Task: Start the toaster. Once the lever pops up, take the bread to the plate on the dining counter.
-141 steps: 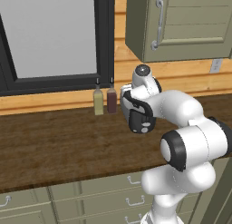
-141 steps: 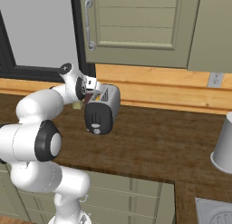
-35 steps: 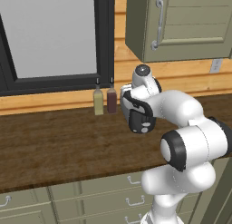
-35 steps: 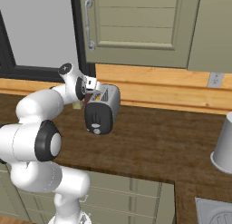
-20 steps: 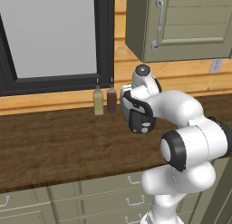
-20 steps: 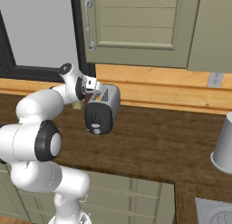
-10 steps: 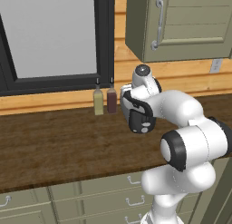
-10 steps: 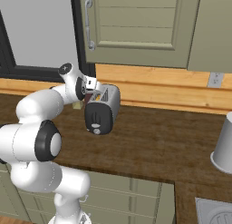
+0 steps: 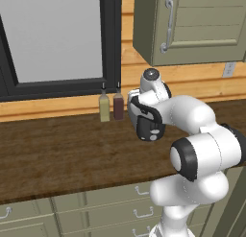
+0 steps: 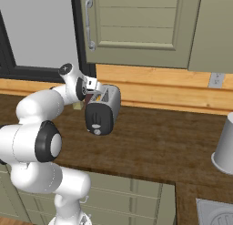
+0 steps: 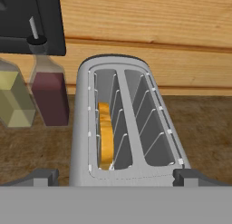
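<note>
**Toaster Waits Under the Open Gripper**

Dark wood made up the worktop (image 10: 150,142), and green-grey drawers (image 9: 96,207) sat below it. Nearest of all, the gripper (image 11: 116,175) hung right over the toaster (image 11: 122,128) with its two fingers (image 11: 41,177) spread wide, one past each side. It held nothing.

Down in the left slot stood the bread (image 11: 105,137), sunk low, a yellow-orange slice on its edge. The other slot was bare wire.

From the right base view, the toaster's black end panel (image 10: 96,119) faced the camera, with a round knob (image 10: 96,132) near the bottom. The lever was too small to make out for sure.

Just beside the toaster, toward the window, stood two slim bottles with a small gap between them, a yellow one (image 9: 104,109) and a dark red one (image 9: 118,106). Behind them ran light wood planks (image 10: 159,87) along the wall. Farther up were a dark window frame (image 9: 113,39) and a green-grey cabinet (image 9: 192,25) with a metal handle (image 9: 167,27). Far off to the right on the worktop stood a grey pot (image 10: 225,144).
</note>
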